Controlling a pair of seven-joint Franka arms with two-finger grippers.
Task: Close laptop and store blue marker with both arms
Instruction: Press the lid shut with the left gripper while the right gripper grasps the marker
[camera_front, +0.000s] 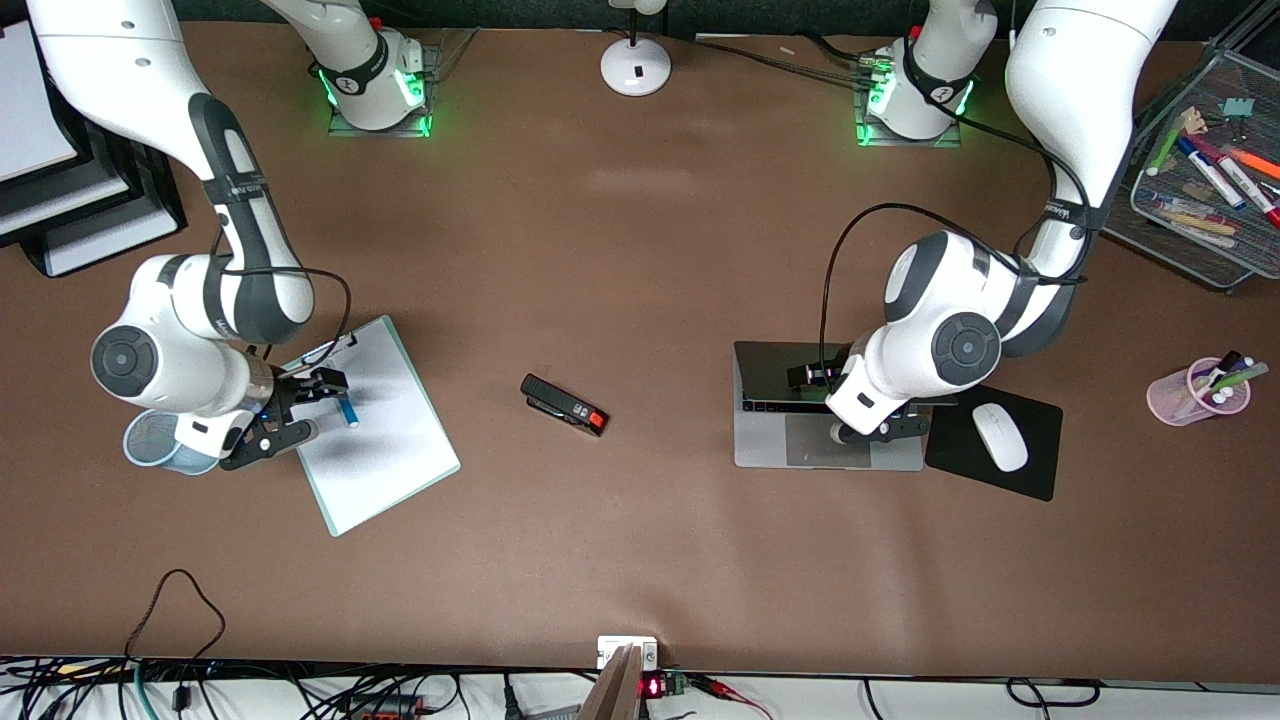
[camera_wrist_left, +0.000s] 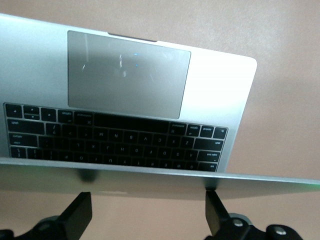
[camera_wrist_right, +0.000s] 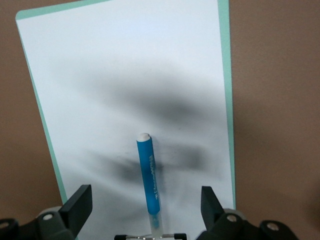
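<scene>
Silver-grey, the laptop (camera_front: 790, 420) lies on the brown worktop (camera_front: 640, 250) toward the left arm's end, its lid partly lowered over the black keys and grey trackpad; the left wrist view shows the lid's edge (camera_wrist_left: 160, 175) crossing just above the keyboard. Over it hangs the left gripper (camera_front: 815, 372), fingers (camera_wrist_left: 77, 215) spread wide apart and holding nothing, the left arm folded at the elbow with its wrist turned down over the keyboard. Just beside the laptop a white mouse (camera_front: 1000, 437) sits on a black mouse pad (camera_front: 1040, 470).

Toward the right arm's end, the blue marker (camera_front: 348, 410) lies on the white clipboard (camera_front: 385, 450) with the mint-green edge. Above the marker hovers the right gripper (camera_front: 325, 395), fingers (camera_wrist_right: 77, 205) open on either side and clear of it, the right arm bent low. A light-blue mesh cup (camera_front: 150, 440) stands beside that arm's wrist. Between clipboard and laptop rests a black stapler (camera_front: 563, 404)
</scene>
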